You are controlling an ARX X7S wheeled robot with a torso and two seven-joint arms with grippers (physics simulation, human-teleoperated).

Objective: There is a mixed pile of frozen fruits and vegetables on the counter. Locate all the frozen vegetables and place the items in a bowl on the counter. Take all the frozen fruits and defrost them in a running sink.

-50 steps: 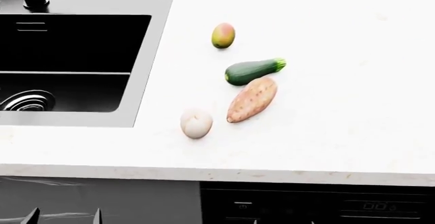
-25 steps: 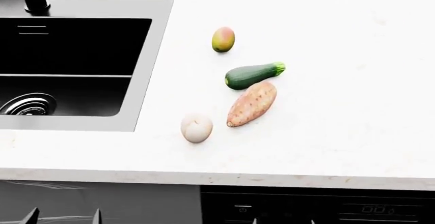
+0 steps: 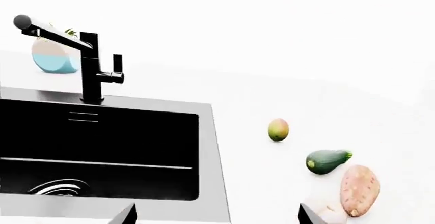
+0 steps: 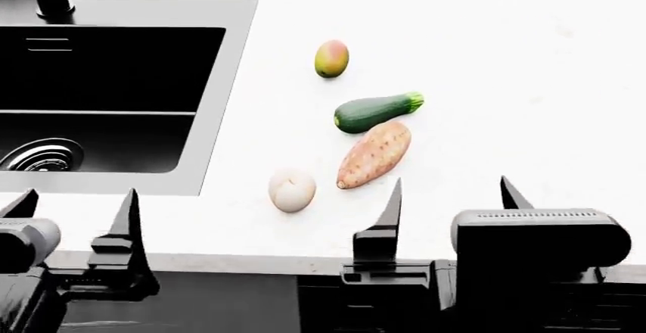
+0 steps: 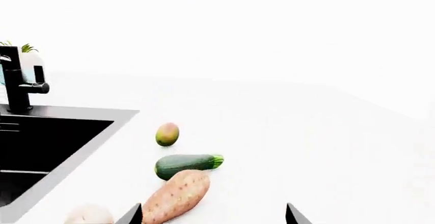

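Frozen produce sits loose on the white counter (image 4: 525, 83) right of the black sink (image 4: 217, 106) — red-green mango (image 4: 331, 58), dark green zucchini (image 4: 374, 111), tan sweet potato (image 4: 374, 153), pale round garlic-like bulb (image 4: 292, 190) — with left gripper (image 4: 76, 216) and right gripper (image 4: 449, 200) both spread wide and empty at the near edge, unobstructed, no bowl visible.

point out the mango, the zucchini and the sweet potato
mango (image 4: 331, 58), head view, middle of the fruit
zucchini (image 4: 370, 113), head view, middle of its dark green body
sweet potato (image 4: 374, 154), head view, middle of its skin
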